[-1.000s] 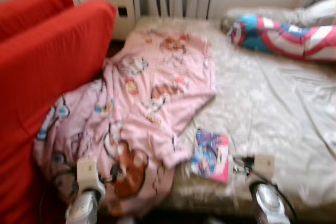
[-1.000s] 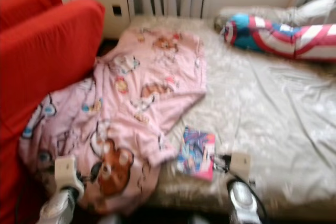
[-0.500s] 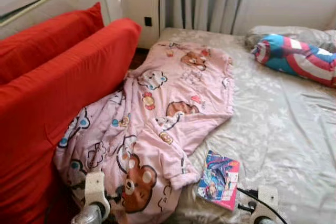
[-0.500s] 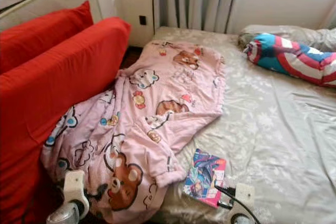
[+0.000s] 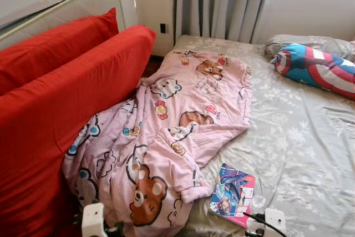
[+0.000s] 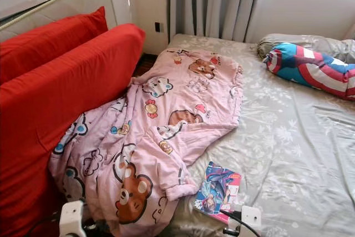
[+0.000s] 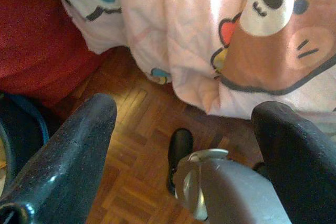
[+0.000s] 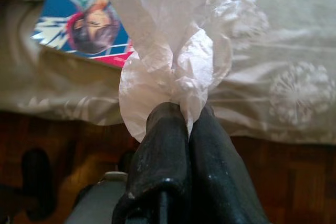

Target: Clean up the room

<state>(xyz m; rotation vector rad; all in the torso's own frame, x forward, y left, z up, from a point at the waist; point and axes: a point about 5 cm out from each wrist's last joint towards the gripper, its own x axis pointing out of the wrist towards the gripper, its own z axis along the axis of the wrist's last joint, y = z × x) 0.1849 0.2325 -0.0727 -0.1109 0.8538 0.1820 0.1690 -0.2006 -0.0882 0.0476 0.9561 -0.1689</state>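
The right end effector [image 8: 181, 124] pinches a thin white plastic bag [image 8: 168, 40], likely rubbish to be cleared away, near the colourful picture book [image 5: 233, 193] at the bed's [image 5: 310, 154] near edge. The left end effector [image 7: 184, 145], fingers spread, hangs by the pink bear-print blanket [image 5: 172, 137] sliding off the bed's left edge.

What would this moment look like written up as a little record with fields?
Place: bedroom, at the foot of a bed with a grey flowered sheet
On the bed: pink bear blanket hanging over the edge toward the floor; colourful book near the foot; striped pillow
Beside the bed: red cushions
Left end effector: open, above the wooden floor by the blanket's hem
Right end effector: shut on a white plastic bag, near the book
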